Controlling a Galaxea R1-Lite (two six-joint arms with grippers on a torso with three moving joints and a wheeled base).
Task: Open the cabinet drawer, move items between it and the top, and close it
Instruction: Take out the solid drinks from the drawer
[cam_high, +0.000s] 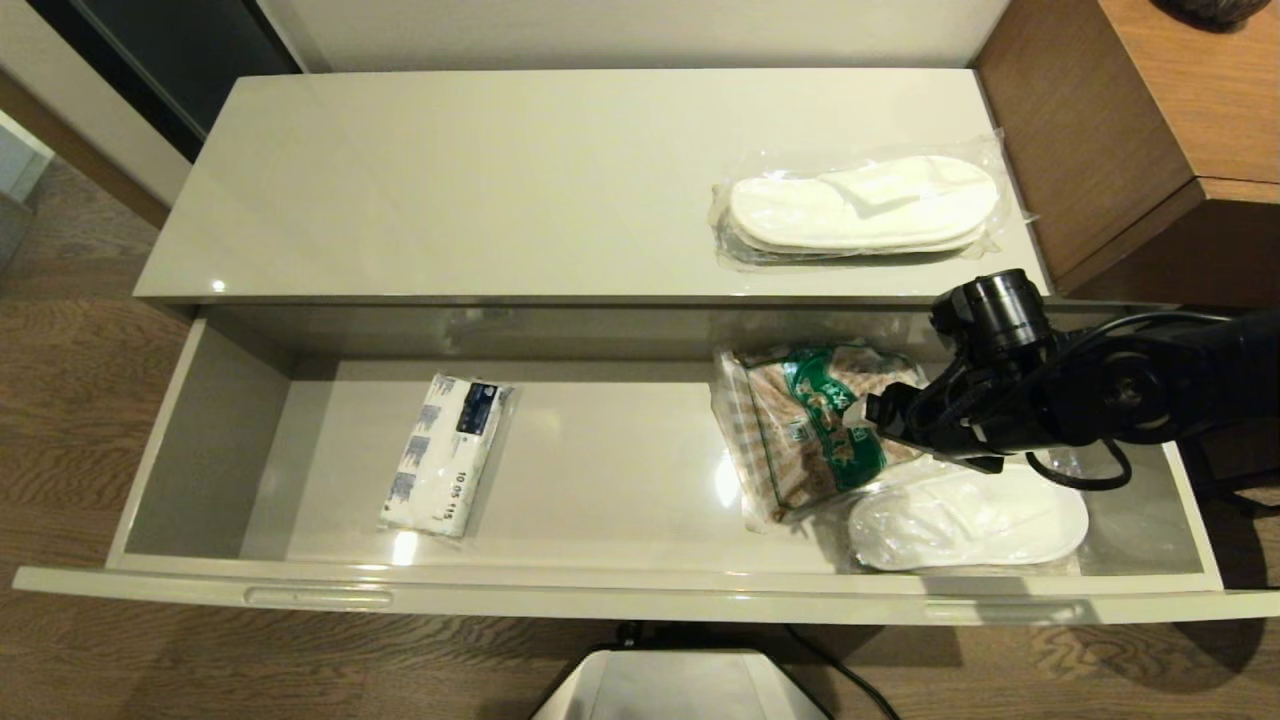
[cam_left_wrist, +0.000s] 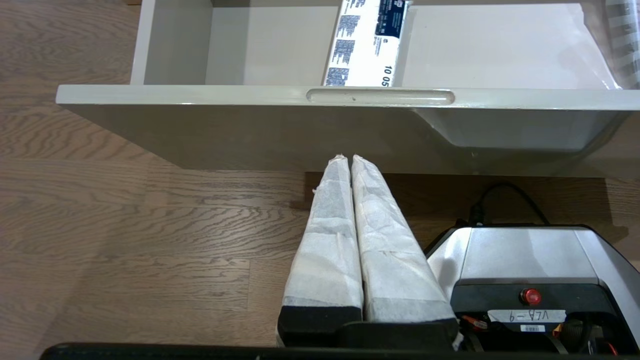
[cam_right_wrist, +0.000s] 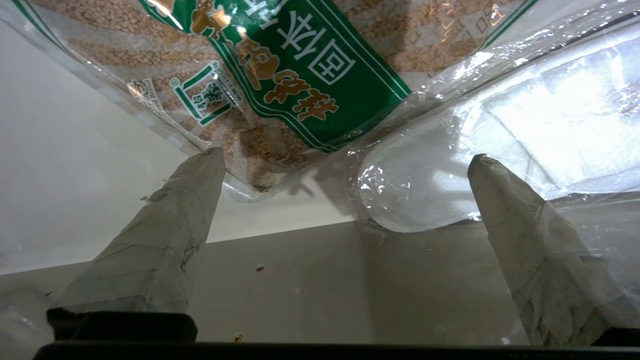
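The cabinet drawer (cam_high: 640, 590) is pulled all the way out. The right end effector (cam_right_wrist: 345, 160) sits low inside its right end, fingers spread wide, gripping nothing, just over the brown-and-green packet (cam_high: 815, 435) and a bagged pair of slippers (cam_high: 965, 520). Another slipper bag (cam_high: 865, 210) lies on the top (cam_high: 450, 180). The tissue pack (cam_high: 445, 455) lies toward the drawer's left. The left end effector (cam_left_wrist: 350, 157) hangs pressed together below the drawer front.

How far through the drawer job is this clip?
Done: the cabinet drawer is pulled open, and one slipper bag lies on the top. In hand: the open right claw hangs over the packet and second slipper bag. Left: moving them, closing.
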